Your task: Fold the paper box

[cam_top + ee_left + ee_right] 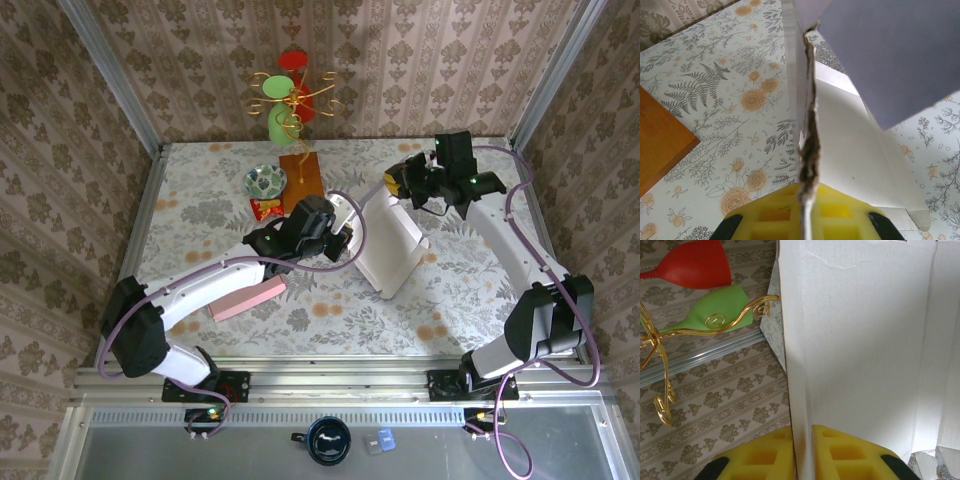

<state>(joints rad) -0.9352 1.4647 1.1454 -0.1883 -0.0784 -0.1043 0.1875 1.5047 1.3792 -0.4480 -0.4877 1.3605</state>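
Observation:
The white paper box (390, 245) stands half folded in the middle of the table, between both arms. My left gripper (345, 243) is shut on its left edge; in the left wrist view the yellow pads (770, 212) pinch a torn cardboard edge (809, 145), with a white panel (855, 150) spreading right. My right gripper (398, 184) is closing on the box's upper right flap; the right wrist view has its yellow pads (840, 455) around a folded white wall (855, 340).
A brown wooden board (301, 177), a patterned bowl (265, 181) and a red packet (266, 208) lie back left of the box. A gold stand with red and green cups (288, 95) stands at the back. A pink block (248, 298) lies under my left arm.

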